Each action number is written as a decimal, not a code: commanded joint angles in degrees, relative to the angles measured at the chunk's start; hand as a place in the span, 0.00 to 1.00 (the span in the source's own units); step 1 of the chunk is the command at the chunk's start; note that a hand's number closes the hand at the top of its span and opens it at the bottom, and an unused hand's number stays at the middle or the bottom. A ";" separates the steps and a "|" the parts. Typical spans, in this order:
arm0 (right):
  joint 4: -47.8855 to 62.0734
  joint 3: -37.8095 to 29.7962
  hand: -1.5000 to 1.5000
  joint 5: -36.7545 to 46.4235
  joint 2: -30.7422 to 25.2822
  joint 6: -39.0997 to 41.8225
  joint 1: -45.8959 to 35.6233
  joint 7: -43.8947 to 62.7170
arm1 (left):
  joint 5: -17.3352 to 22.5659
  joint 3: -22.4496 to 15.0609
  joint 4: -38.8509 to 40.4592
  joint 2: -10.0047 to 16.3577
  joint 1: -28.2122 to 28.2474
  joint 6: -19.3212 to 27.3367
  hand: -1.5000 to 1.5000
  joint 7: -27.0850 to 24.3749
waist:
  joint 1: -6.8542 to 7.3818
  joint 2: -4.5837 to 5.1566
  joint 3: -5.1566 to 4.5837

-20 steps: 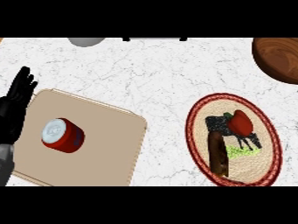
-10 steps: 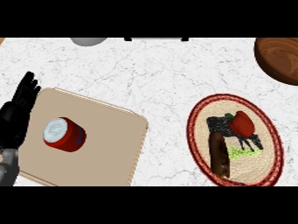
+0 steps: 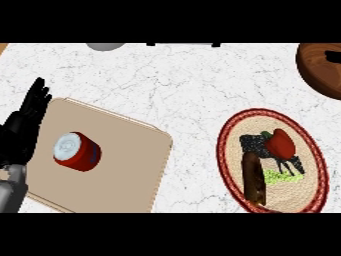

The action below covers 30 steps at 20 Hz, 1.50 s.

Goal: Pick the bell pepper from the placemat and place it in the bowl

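The red bell pepper lies on the round, red-rimmed placemat at the right. A dark shape shows beside the pepper, to the left and below. A brown shape runs down across the mat. A bit of green shows beside the brown shape. The wooden bowl stands at the far right corner, cut off by the view's edge. My left hand is open, fingers up, at the left edge.
A tan cutting board lies left of centre with a red and white can on it. A grey object peeks in at the far edge. White marble counter separates the placemat from the bowl.
The left hand has drifted slightly to the right beside the board. The pepper stays on the placemat.
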 commanded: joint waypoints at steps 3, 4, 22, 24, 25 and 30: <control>4.11 10.00 0.00 7.95 3.04 7.31 -9.10 5.99 | 1.31 2.70 1.70 1.62 -3.51 -2.21 0.50 2.01 | 0.56 0.21 0.03; 5.20 11.16 0.00 9.81 4.73 6.78 -8.15 4.24 | 0.02 1.77 4.44 -0.41 -2.35 -2.09 0.50 -1.94 | -0.13 0.19 0.04; 11.89 17.45 0.00 30.05 13.78 7.00 -11.05 1.25 | -3.88 2.27 -1.68 -3.77 -1.16 -1.18 0.50 3.34 | -1.12 -0.17 0.11; 11.44 17.59 0.00 32.59 15.04 2.74 -8.32 0.11 | -3.73 4.11 -2.52 -2.85 2.26 -2.03 0.50 1.15 | -1.03 -0.23 0.11; 8.51 17.46 0.00 33.35 14.56 2.19 -6.33 0.47 | -4.38 3.31 -1.00 -4.59 -0.64 -0.94 0.50 2.43 | -1.52 -0.26 0.10; 5.79 15.08 0.00 36.29 16.02 5.25 -2.76 1.36 | -3.78 6.02 -5.46 -3.39 5.68 -4.48 0.50 1.07 | -1.36 -0.36 0.08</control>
